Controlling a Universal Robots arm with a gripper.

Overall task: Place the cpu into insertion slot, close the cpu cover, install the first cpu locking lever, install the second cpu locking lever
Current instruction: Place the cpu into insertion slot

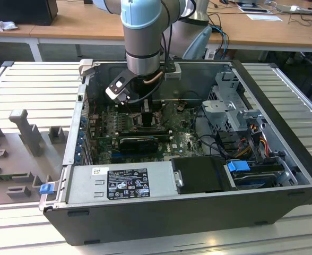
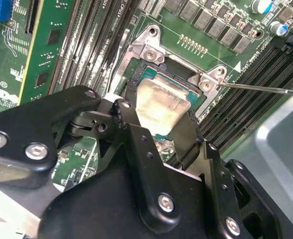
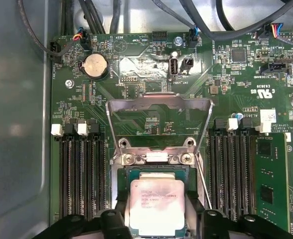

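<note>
— Where do we have the cpu [image 3: 156, 204]?
— Directly under our claw [image 3: 157, 203], not held by the open fingers [image 3: 119, 211], lying flat in the insertion slot [image 2: 180, 65]; the cpu cover [image 3: 159, 102] stands raised just beyond it.

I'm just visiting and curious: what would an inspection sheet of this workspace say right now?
Surface: slatted metal table holding an open computer case.
Job's things: chip in the socket; cover stands raised; thin lever rod beside the socket.
Clutter: grey plastic holders on the exterior view's left.
Grippers: gripper low over the chip.
Cables: coloured wires inside the case, exterior view's right.
Surroundings: wooden desks behind.
</note>
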